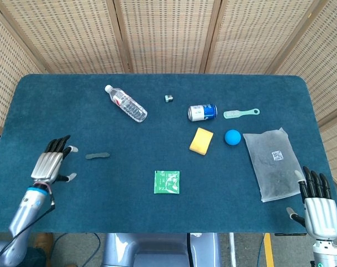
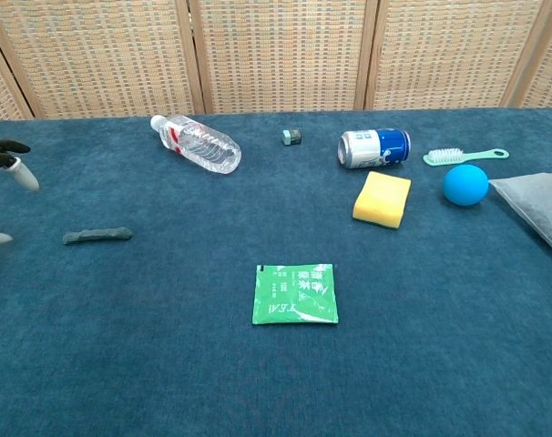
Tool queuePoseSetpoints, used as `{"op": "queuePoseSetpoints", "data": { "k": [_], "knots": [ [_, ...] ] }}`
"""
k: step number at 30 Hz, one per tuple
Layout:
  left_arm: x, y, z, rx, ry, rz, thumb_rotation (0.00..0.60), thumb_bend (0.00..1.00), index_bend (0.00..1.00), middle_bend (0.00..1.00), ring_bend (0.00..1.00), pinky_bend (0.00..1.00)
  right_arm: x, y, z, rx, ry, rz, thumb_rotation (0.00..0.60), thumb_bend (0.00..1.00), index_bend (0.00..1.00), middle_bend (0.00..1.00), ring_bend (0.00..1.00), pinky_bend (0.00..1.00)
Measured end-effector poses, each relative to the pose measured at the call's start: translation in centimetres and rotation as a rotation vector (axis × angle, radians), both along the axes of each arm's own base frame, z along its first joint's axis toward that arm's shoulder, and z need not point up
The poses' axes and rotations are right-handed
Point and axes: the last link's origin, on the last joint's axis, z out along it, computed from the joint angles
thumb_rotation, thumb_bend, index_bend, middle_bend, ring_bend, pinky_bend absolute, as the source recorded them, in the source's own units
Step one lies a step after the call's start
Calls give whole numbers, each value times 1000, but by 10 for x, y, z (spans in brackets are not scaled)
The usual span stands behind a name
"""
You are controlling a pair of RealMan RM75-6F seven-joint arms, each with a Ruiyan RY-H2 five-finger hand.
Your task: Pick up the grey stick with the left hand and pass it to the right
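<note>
While the left hand (image 1: 50, 163) is hovering open and empty, the stick (image 1: 97, 156) is lying flat on the table just to that hand's right, its long side pointing sideways. Far across, the right hand (image 1: 316, 204) is waiting open too, much farther from the stick.

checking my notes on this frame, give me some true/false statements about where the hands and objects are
1. The left hand is holding the grey stick. False: its fingers are spread and it sits apart from the stick, which lies on the table.
2. The water bottle lies on its side. True.
3. The blue ball rests on the yellow sponge. False: they lie apart, ball beside the sponge.
4. The right hand is near the table's front edge, holding nothing. True.
5. The green tea packet is inside the clear bag. False: it lies alone on the cloth.
</note>
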Motion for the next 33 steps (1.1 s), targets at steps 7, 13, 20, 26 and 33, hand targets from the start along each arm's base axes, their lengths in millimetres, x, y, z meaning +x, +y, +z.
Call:
{"op": "queuePoseSetpoints", "data": {
  "k": [7, 13, 20, 26, 33],
  "knots": [
    [-8, 43, -37, -19, 54, 44, 600, 329, 393, 0, 0, 0, -5, -6, 0, -1, 3, -42, 600, 0, 0, 0, 0, 0],
    [-4, 56, -68, -57, 50, 72, 600, 363, 416, 0, 0, 0, -7, -7, -1, 2, 4, -50, 600, 0, 0, 0, 0, 0],
    [0, 57, -76, -56, 34, 78, 600, 366, 423, 0, 0, 0, -7, -7, -1, 4, 3, -50, 600, 0, 0, 0, 0, 0],
    [2, 56, -70, -22, 8, 76, 600, 366, 428, 0, 0, 0, -7, -6, 0, 3, -1, -47, 600, 0, 0, 0, 0, 0],
    [1, 52, -69, -31, 10, 81, 600, 366, 461, 0, 0, 0, -6, -5, 0, 6, -1, -44, 600, 0, 0, 0, 0, 0]
  ]
}}
